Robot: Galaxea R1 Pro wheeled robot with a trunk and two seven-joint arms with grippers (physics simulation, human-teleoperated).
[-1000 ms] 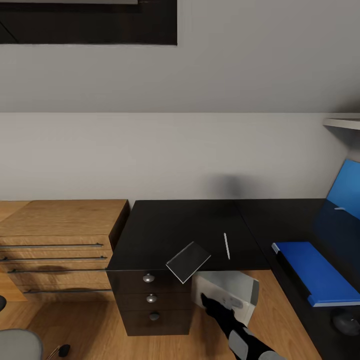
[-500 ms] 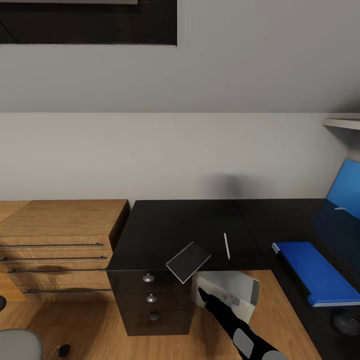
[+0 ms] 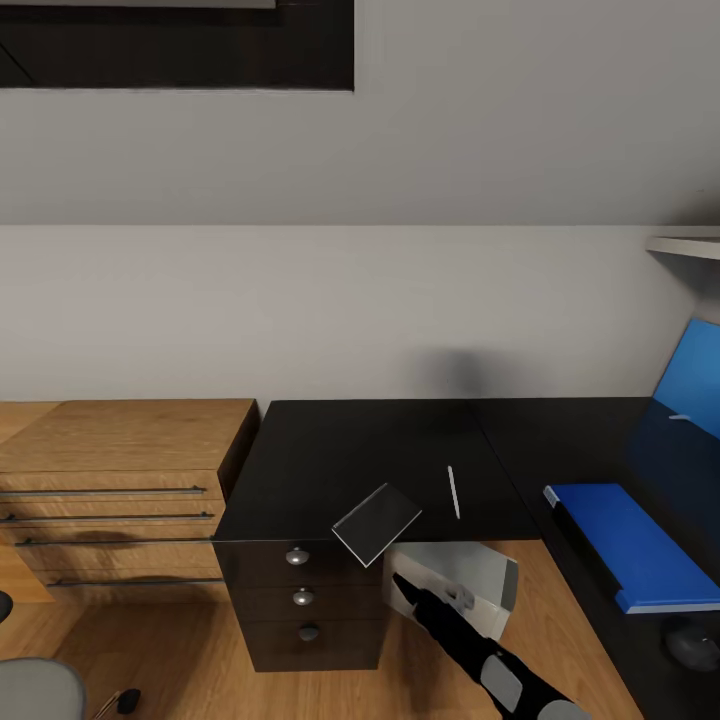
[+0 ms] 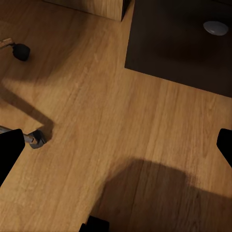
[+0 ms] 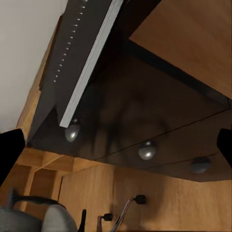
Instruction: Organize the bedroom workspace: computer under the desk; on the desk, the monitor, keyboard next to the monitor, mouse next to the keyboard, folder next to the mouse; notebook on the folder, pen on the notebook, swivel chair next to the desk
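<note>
A grey notebook point(image 3: 375, 522) lies tilted over the front edge of the black desk point(image 3: 330, 450); its pale edge point(image 5: 92, 63) shows from below. A white pen point(image 3: 453, 491) lies just right of it. My right gripper point(image 3: 405, 590) hangs open below the notebook, in front of the white computer tower point(image 3: 470, 580) under the desk, apart from both. A blue folder point(image 3: 635, 545) lies on the desk's right wing, with the blue monitor point(image 3: 695, 385) behind and a dark mouse point(image 3: 690, 642) in front. The swivel chair point(image 3: 35, 690) is at the lower left. My left gripper point(image 4: 116, 150) is open over the floor.
Black drawers with round knobs point(image 3: 298, 556) stand under the desk's left end, beside a wooden dresser point(image 3: 120, 470). Chair castors point(image 4: 21, 50) rest on the wooden floor point(image 4: 121, 111). A white shelf point(image 3: 690, 243) juts out at the right.
My right arm has stretched a little forward and up; its gripper tip now sits closer under the notebook. The notebook, pen and folder have not moved.
</note>
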